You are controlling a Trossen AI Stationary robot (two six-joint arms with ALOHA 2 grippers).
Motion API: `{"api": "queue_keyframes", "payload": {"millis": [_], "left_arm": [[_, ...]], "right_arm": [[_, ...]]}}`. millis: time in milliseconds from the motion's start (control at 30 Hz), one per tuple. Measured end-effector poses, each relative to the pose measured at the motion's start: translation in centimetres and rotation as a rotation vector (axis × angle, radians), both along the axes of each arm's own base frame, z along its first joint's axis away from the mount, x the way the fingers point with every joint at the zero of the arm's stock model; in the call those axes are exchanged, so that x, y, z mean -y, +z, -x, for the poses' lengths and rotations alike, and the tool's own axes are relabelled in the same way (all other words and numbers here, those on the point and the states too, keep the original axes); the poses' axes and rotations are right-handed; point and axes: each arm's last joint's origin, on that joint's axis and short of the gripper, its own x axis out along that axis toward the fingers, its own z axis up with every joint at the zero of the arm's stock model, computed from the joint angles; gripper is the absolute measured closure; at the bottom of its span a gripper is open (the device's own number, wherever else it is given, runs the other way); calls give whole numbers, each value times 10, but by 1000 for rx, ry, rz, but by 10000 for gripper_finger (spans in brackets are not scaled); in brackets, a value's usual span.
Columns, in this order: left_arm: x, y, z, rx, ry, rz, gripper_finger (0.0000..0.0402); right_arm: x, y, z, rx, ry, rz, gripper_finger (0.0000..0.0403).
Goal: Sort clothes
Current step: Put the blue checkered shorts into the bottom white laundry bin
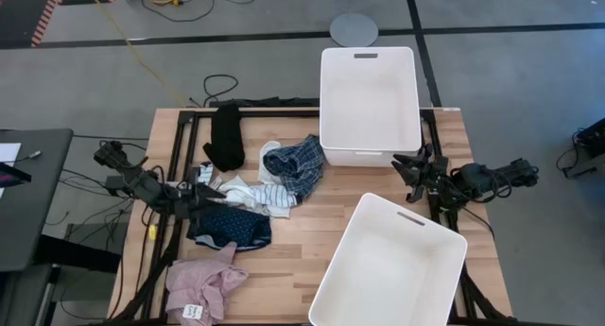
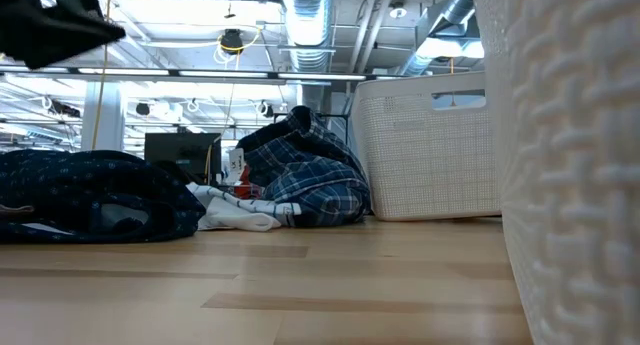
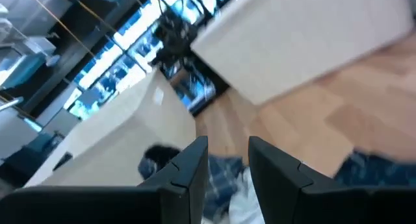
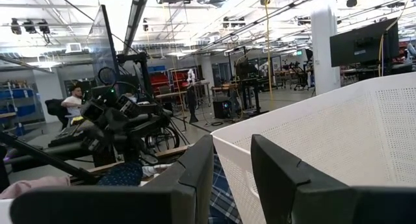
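The left gripper (image 1: 200, 196) sits at the left middle of the top picture, right above the heap of clothes. Its two fingers (image 3: 188, 169) stand a little apart with nothing between them, so it looks ready to reach down for a piece. Just past its tip lie the socks (image 1: 248, 190), white and striped, and right of them the plaid shirt (image 1: 295, 165), bunched up. Below the gripper lies the dotted piece (image 1: 230, 227), and at the lower left the pink piece (image 1: 203, 283), flat near the table (image 1: 293, 241) edge. The black piece (image 1: 225, 135) lies alone above the heap, toward the upper left of the table. All the clothes are on the left half, close to the left arm, so that arm can get to them first. The right gripper (image 1: 416, 170) waits at the right middle, between the two bins, fingers a little apart and empty. The far bin (image 1: 369, 104) at the upper middle and the near bin (image 1: 392, 265) at the lower right both look empty, so I think the sorting has not begun.
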Motion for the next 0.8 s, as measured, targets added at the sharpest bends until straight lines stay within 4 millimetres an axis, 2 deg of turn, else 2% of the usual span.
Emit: {"api": "queue_keyframes", "payload": {"millis": [100, 300, 467, 633, 800], "left_arm": [[3, 6, 0, 57, -111, 19, 297], [12, 19, 4, 198, -458, -6, 297], [14, 22, 7, 243, -564, 3, 297], [15, 29, 9, 279, -635, 138, 297], [11, 41, 12, 327, -652, 429, 297]], "right_arm": [[0, 0, 0, 0, 0, 0, 280], [0, 0, 0, 5, 0, -3, 280], [0, 1, 0, 18, 5, -21, 280], [0, 1, 0, 43, 19, -74, 280], [1, 5, 2, 103, 29, -113, 280]]}}
